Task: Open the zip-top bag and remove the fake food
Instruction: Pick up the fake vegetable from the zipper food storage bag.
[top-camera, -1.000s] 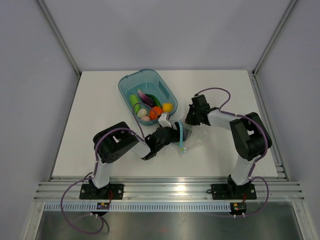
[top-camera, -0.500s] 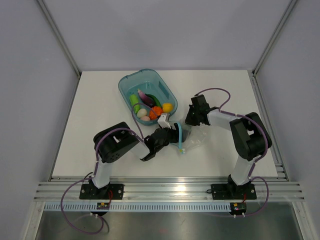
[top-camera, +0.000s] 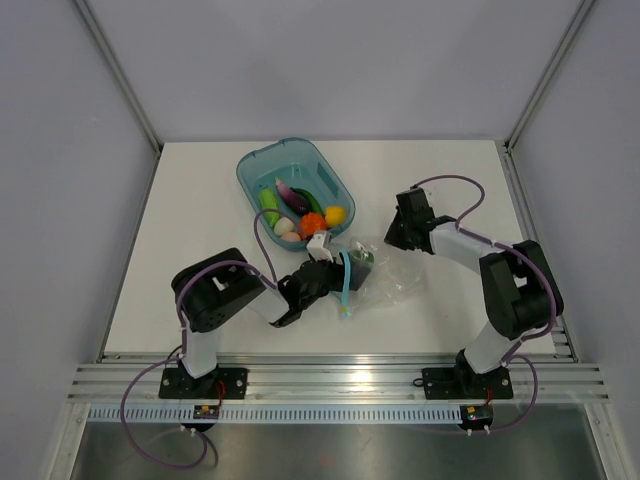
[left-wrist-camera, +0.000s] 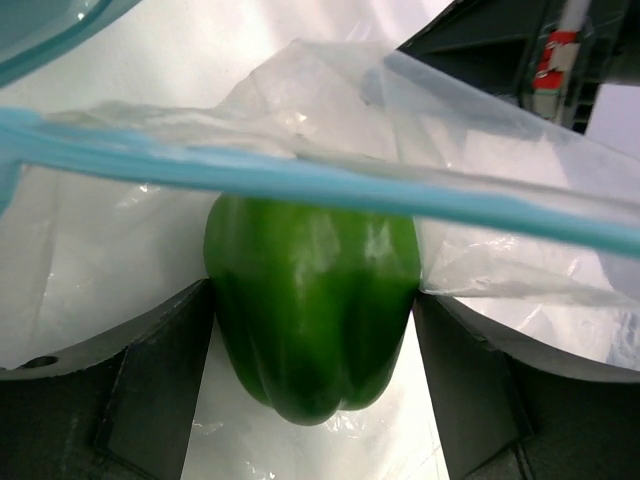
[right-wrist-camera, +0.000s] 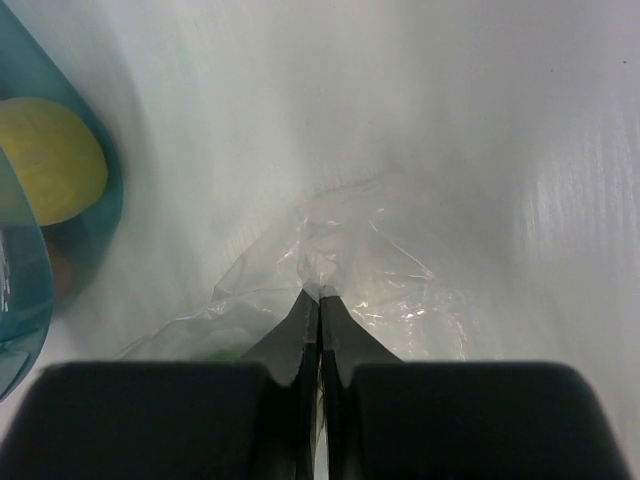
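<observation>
The clear zip-top bag (top-camera: 392, 282) lies crumpled mid-table, with its light blue zip strip (top-camera: 344, 285) at its left end. My left gripper (top-camera: 338, 264) reaches into the bag mouth and is shut on a green pepper (top-camera: 360, 257). In the left wrist view the pepper (left-wrist-camera: 312, 300) sits between both fingers (left-wrist-camera: 150, 380), with the zip strip (left-wrist-camera: 300, 180) stretched across above it. My right gripper (top-camera: 392, 240) is shut on the bag's far edge. The right wrist view shows thin plastic (right-wrist-camera: 380, 280) pinched at the gripper's (right-wrist-camera: 320, 297) tips.
A teal tub (top-camera: 290, 150) stands behind the bag and holds a cucumber (top-camera: 269, 206), an eggplant (top-camera: 293, 197), an orange-red piece (top-camera: 311, 224), a lemon (top-camera: 335, 214) and a whitish piece (top-camera: 285, 227). The tub wall (right-wrist-camera: 30, 290) is left of my right gripper. Frame rails run along the table's near edge.
My right gripper has pulled the bag's edge to the right. My left gripper has drawn back to the left with the pepper. The bag now lies stretched wider between them.
</observation>
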